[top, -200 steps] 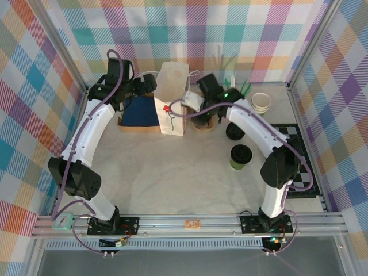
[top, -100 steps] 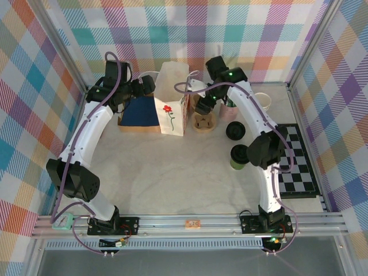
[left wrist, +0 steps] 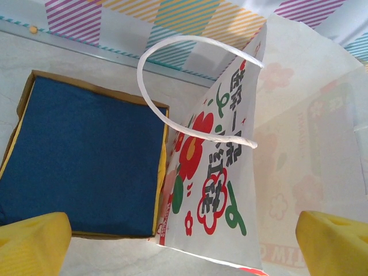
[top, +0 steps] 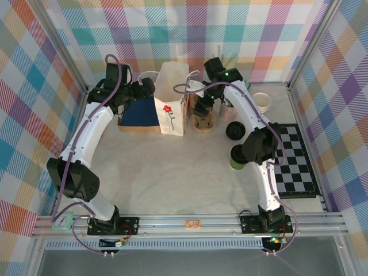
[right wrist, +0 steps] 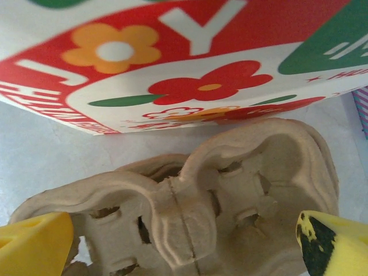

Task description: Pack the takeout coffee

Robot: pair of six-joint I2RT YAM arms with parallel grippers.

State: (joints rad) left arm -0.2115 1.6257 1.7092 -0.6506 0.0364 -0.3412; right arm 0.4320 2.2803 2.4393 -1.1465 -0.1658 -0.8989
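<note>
The takeout coffee (top: 235,157), a small green cup with a black lid, stands right of centre, partly hidden under my right arm's elbow. The white flowered paper bag (top: 173,107) stands upright at the back. My left gripper (top: 147,87) is open at the bag's left side, with the bag (left wrist: 230,172) and its handle between the yellow fingertips (left wrist: 31,241). My right gripper (top: 201,108) hangs open, holding nothing, just right of the bag over a brown pulp cup carrier (top: 204,122). The carrier (right wrist: 230,195) lies below the yellow fingertips (right wrist: 34,247), against the bag (right wrist: 172,52).
A blue-lined shallow box (top: 140,112) sits left of the bag. A loose black lid (top: 234,131), a lidless stack of cups (top: 261,103) and a checkered mat (top: 294,158) lie on the right. Bare tabletop spreads across the near middle.
My right arm has folded back toward the rear wall, its elbow swinging left over the coffee. Its gripper stayed above the carrier. The left arm barely moved.
</note>
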